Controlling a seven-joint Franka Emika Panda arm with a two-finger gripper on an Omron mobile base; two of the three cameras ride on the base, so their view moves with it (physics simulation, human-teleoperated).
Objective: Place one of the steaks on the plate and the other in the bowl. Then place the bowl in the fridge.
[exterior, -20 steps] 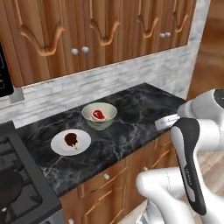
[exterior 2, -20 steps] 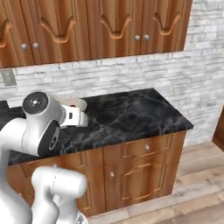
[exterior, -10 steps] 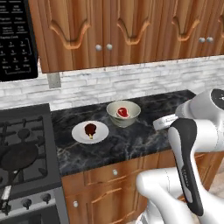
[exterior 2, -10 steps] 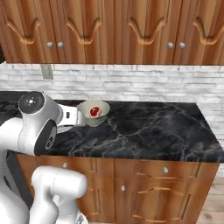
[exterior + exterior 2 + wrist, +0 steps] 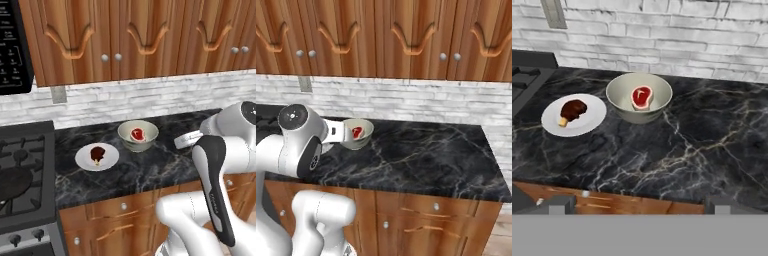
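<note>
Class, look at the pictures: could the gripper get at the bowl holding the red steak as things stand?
Probably yes. The open gripper faces the bowl across bare counter; the plate sits apart, beside it.

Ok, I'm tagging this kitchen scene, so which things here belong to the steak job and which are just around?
Belongs to the job:
- bowl holding the red steak
- plate holding the dark drumstick
- gripper, open, back from the counter edge

Just around:
- stove with a frying pan
- microwave
- upper cabinets
- wall outlet
</note>
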